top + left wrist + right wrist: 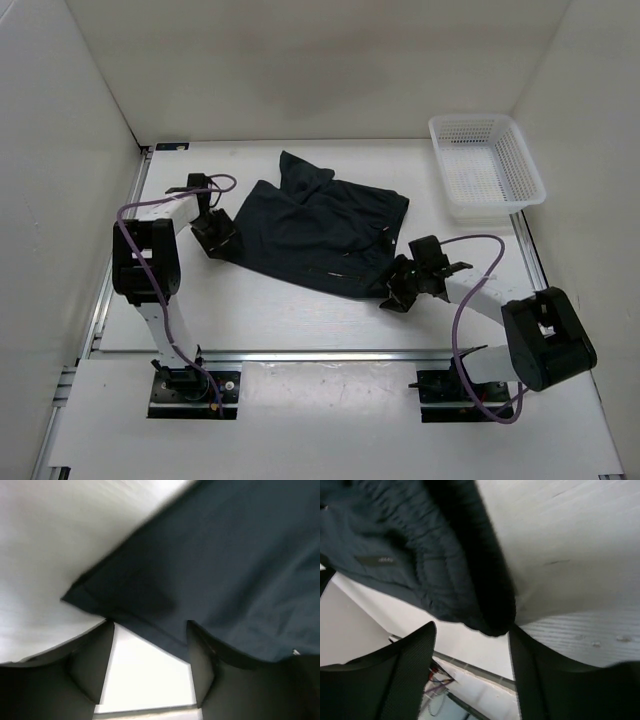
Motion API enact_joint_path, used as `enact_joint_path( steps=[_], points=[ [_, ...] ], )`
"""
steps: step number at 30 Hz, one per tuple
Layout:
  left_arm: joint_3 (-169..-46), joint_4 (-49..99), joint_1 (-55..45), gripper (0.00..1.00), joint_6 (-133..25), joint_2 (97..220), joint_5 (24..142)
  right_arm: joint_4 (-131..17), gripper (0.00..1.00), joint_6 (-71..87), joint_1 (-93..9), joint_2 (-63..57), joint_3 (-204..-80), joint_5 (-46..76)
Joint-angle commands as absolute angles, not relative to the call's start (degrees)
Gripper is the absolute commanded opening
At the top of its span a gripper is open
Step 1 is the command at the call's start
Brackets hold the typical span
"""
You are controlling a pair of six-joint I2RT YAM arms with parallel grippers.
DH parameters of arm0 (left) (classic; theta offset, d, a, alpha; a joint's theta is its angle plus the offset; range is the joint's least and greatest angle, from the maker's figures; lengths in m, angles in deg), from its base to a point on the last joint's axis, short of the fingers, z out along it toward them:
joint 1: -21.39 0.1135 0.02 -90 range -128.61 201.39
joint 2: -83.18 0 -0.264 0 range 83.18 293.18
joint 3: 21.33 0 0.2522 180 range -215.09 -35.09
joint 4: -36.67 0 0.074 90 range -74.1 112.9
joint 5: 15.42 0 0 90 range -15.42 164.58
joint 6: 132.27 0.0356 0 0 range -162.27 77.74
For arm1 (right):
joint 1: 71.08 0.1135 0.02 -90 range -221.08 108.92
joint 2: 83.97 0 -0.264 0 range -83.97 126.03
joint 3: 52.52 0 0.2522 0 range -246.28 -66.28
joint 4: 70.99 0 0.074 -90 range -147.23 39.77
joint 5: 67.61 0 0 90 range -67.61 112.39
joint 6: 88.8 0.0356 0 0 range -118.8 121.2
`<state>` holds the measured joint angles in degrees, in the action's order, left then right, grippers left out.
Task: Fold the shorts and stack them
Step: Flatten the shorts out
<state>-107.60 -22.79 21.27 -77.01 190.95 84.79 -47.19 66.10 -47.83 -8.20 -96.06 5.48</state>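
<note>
A white surface (280,320) carries dark navy shorts (320,230), lying rumpled near its middle, and a white mesh basket (492,208) in the far right corner, not touching them.

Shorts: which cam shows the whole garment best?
Top external: the whole shorts lie in frame. Left wrist shows only a hemmed corner; right wrist only the gathered waistband edge with a small label.

Dark navy shorts (325,235), perhaps near-black, white lattice-mesh basket (495,205), white table (300,320), purple cables (478,240), black-and-white arms (165,215)
</note>
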Motion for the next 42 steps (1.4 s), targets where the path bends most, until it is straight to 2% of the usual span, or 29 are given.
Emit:
enact_joint_path(
  steps=[1,3,4,6,7,10,16,22,27,42],
  points=[
    [-108.9,-22.1,21.0,0.62,-77.0,193.2,82.9,-50.0,0.62,67.2,-48.1,-6.0,-98.6,7.4],
    [-109.4,-22.1,21.0,0.49,-77.0,195.1,82.9,-50.0,0.54,66.7,-48.1,-5.2,-99.2,8.9],
    [-109.4,-22.1,21.0,0.34,-77.0,195.1,82.9,-50.0,0.43,65.5,-48.1,-3.7,-100.9,8.9],
    [-110.0,-22.1,21.0,0.17,-76.5,195.6,82.4,-47.0,0.29,64.0,-48.1,-2.9,-102.9,9.6],
    [-110.0,-22.1,21.0,0.11,-76.5,195.6,82.4,-46.0,0.14,63.4,-48.1,-2.8,-104.6,10.3],
    [-110.0,-22.1,21.0,0.11,-76.5,195.0,82.4,-43.3,0.00,62.0,-48.1,-2.8,-105.9,12.3],
    [-110.2,-22.1,23.8,0.11,-75.4,188.2,85.2,-38.2,0.00,58.1,-48.1,-7.4,-108.8,16.1],
    [-120.3,-30.5,26.7,0.11,-74.2,179.3,85.7,-27.0,0.00,49.2,-48.1,-10.1,-124.5,23.7],
    [-128.2,-34.0,27.4,0.11,-73.6,175.5,87.0,-24.2,0.00,46.4,-48.1,-11.3,-133.2,26.2],
    [-130.1,-35.8,27.9,0.11,-73.1,172.4,88.0,-19.5,0.00,42.6,-48.1,-12.9,-139.0,27.4]
  ],
)
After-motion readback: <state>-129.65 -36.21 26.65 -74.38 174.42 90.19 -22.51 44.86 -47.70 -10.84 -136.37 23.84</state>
